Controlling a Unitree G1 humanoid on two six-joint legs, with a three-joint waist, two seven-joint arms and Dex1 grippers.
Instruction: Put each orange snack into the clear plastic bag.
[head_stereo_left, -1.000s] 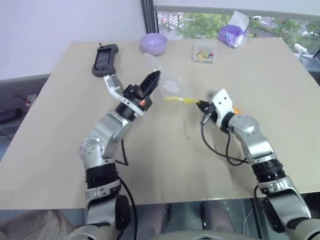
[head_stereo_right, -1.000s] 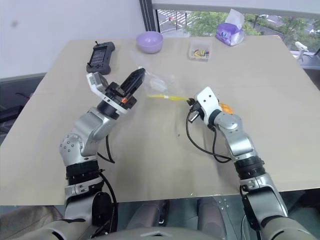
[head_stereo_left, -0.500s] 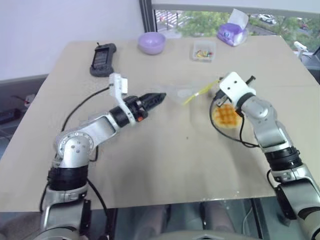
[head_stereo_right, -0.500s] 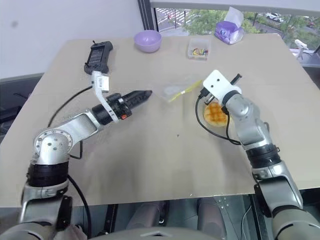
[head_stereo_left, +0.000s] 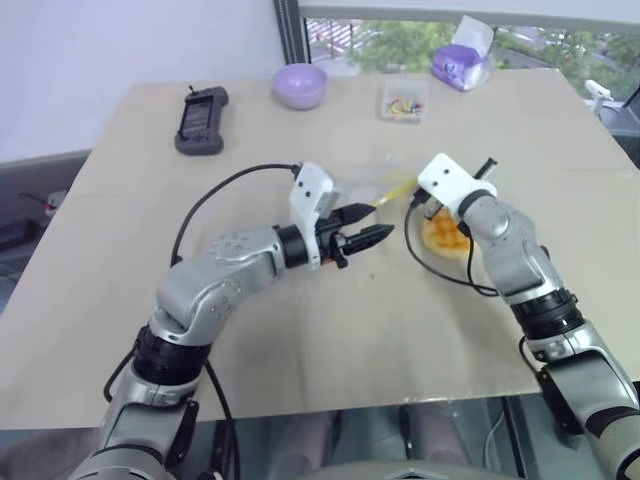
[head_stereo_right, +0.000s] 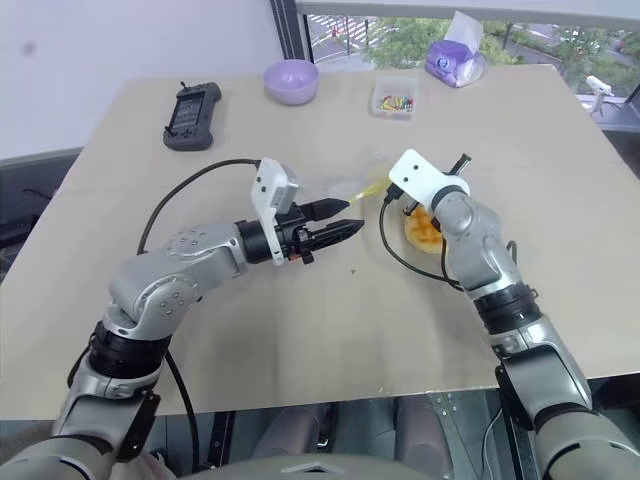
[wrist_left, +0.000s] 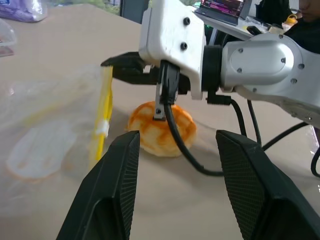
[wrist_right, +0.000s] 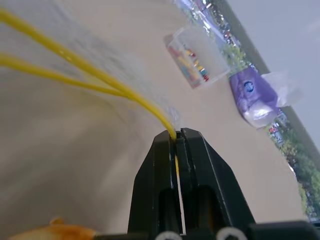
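Observation:
The orange snack (wrist_left: 145, 127), a round golden bun with a scored grid, lies on the table (head_stereo_left: 300, 340) under my right wrist, also seen as the snack (head_stereo_right: 424, 228). My left gripper (head_stereo_left: 380, 220) is open, level, and points at the snack from the left with nothing between its fingers (wrist_left: 107, 195). The clear plastic bag (head_stereo_left: 365, 185) lies crinkled just behind it. My right gripper (wrist_right: 176, 135) is shut on the bag's yellow closure strip (wrist_left: 105, 110) and holds that edge lifted above the snack.
At the table's far side stand a purple bowl (head_stereo_left: 303, 85), a black handheld device (head_stereo_left: 201, 118), a small clear box of colourful bits (head_stereo_left: 405, 100) and a purple tissue pack (head_stereo_left: 462, 62). Black cables hang from both wrists. Bare tabletop lies in front of the snack.
My left gripper swung from the bag's left side to the right and down, rolled over and opened wider. The right gripper kept its hold on the strip and rose a little, uncovering the snack.

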